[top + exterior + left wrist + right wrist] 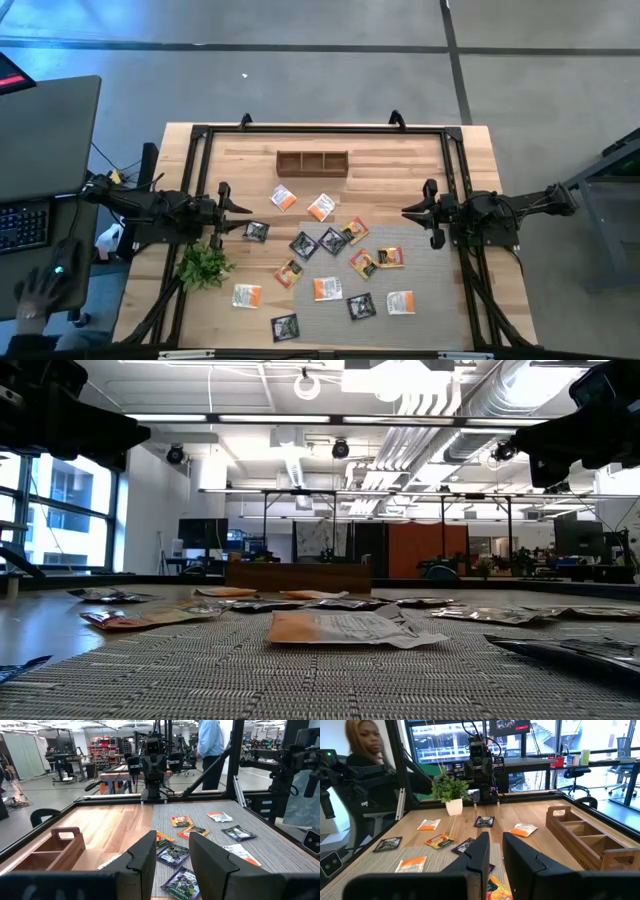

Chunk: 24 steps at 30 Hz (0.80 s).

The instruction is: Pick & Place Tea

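The tea sachets [330,241] lie scattered flat across the middle of the worktop [470,160], from its centre toward six o'clock, many of them on a grey woven mat [425,320]. Dark ones, white-and-orange ones and orange-yellow ones are mixed together, some touching or overlapping near the centre. A wooden tray [312,163] with three compartments sits at twelve o'clock, apart from the sachets. A small green plant [204,265] stands at about eight o'clock.

The left gripper [247,207] hangs above the worktop at nine o'clock, its fingers [145,857] parted by a narrow gap, holding nothing. The right gripper [405,212] hangs at three o'clock, its fingers [481,852] closer together still, a slim gap between them, also holding nothing. A person's hand [45,290] rests at a desk off the worktop's nine o'clock side.
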Each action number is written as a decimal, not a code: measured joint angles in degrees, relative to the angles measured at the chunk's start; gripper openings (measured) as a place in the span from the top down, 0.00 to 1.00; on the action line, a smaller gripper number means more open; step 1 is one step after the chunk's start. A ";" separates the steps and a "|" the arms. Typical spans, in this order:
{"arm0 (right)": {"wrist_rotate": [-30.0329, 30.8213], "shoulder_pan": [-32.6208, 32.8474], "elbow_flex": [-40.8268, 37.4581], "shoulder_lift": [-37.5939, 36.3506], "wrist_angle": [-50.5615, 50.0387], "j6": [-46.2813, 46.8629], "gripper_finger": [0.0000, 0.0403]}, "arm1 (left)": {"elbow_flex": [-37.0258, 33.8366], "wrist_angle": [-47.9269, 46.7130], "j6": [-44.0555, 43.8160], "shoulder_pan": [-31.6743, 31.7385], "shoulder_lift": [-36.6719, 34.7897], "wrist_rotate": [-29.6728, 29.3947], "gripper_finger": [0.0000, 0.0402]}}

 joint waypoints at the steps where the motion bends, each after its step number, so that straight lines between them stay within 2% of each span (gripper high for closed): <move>1: 0.00 -0.02 0.01 0.00 0.00 0.00 0.88 | 0.00 0.00 0.00 0.00 0.00 -0.01 0.71; 24: 0.00 0.00 0.01 0.02 -0.01 0.00 0.88 | 0.00 0.00 0.00 0.00 0.00 0.00 0.71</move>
